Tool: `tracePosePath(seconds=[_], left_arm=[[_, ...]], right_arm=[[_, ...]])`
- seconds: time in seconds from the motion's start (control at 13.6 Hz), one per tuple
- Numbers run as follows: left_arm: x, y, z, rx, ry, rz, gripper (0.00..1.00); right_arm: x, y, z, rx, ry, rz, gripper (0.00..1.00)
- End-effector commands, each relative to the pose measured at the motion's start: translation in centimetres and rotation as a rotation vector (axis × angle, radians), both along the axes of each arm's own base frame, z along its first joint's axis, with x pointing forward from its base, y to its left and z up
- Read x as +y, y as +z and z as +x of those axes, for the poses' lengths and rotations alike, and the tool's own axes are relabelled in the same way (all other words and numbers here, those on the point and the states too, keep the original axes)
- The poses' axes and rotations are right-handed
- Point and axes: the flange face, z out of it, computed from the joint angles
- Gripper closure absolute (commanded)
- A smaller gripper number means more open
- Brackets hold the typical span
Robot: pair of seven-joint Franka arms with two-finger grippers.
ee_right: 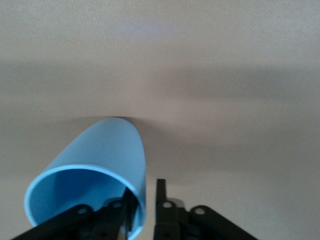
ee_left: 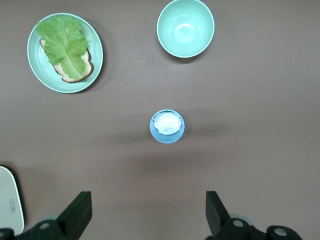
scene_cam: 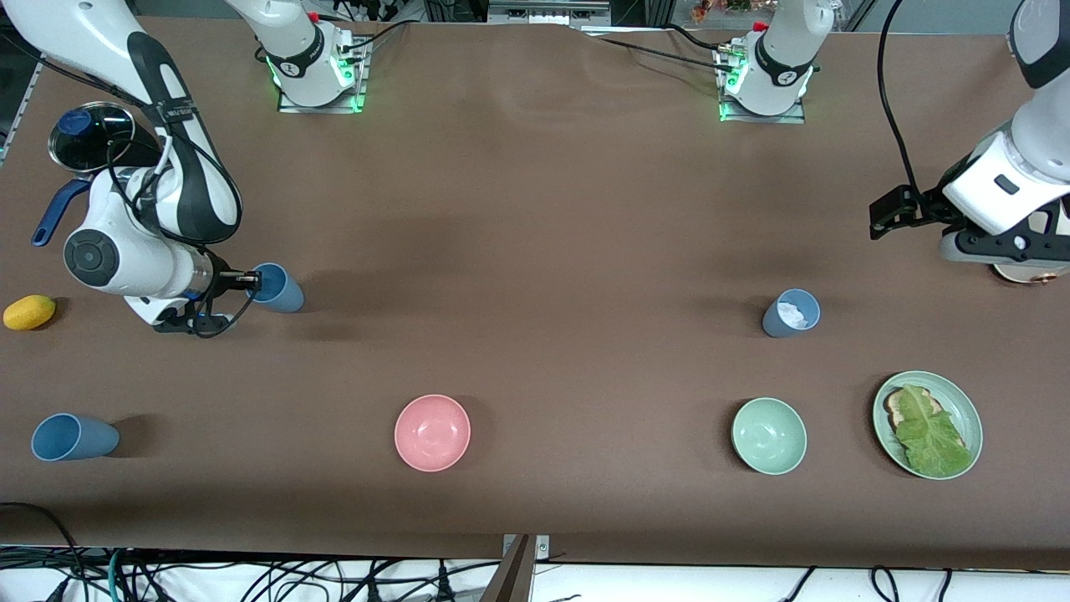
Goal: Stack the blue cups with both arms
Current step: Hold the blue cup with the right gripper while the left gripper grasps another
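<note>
Three blue cups stand on the brown table. My right gripper (scene_cam: 251, 283) is closing on the rim of one blue cup (scene_cam: 277, 288) at the right arm's end; in the right wrist view one finger is inside that cup (ee_right: 105, 160) and the other outside, gripper (ee_right: 143, 192). A second blue cup (scene_cam: 73, 436) sits nearer the front camera at the same end. The third blue cup (scene_cam: 791, 313), with something white inside, is at the left arm's end. My left gripper (scene_cam: 888, 216) hangs open high over the table, and its wrist view looks down on that cup (ee_left: 167, 126), gripper (ee_left: 148, 215).
A pink bowl (scene_cam: 432, 432), a pale green bowl (scene_cam: 769, 436) and a green plate (scene_cam: 961, 401) with bread and lettuce line the edge nearest the front camera. A yellow fruit (scene_cam: 29, 312) and a metal lid (scene_cam: 90, 135) lie at the right arm's end.
</note>
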Motion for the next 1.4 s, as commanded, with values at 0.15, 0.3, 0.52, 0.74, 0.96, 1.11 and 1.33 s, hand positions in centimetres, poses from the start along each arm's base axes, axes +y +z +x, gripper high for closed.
tracePosePath(seconds=[0.15,0.3,0.52,0.74,0.96,1.11,1.33], left_arm=[[1.4,-2.9,1.1,0.063,0.002,-0.019,0.00],[1.8,-4.2,1.4,0.080,0.002,-0.020,0.00],[1.6,-7.3,1.3,0.098,0.000,-0.022,0.00],[1.7,-14.2,1.5,0.095,-0.001,-0.023,0.00],[2.9,-20.7,2.6,0.096,0.017,-0.029,0.00],[3.1,-23.9,1.2,0.078,0.021,-0.031,0.00],[4.9,-26.9,1.5,0.044,0.051,-0.036,0.03]], right_arm=[[1.2,3.2,1.4,0.033,-0.043,-0.003,1.00],[3.5,5.2,2.2,0.059,-0.073,-0.025,1.00],[5.1,6.3,2.5,0.062,-0.103,-0.042,1.00],[6.6,7.1,2.9,0.048,-0.128,-0.054,1.00],[7.1,8.0,3.3,0.052,-0.133,-0.058,1.00],[7.1,8.0,3.3,0.052,-0.133,-0.058,1.00],[7.1,8.4,3.5,0.043,-0.131,-0.056,1.00]])
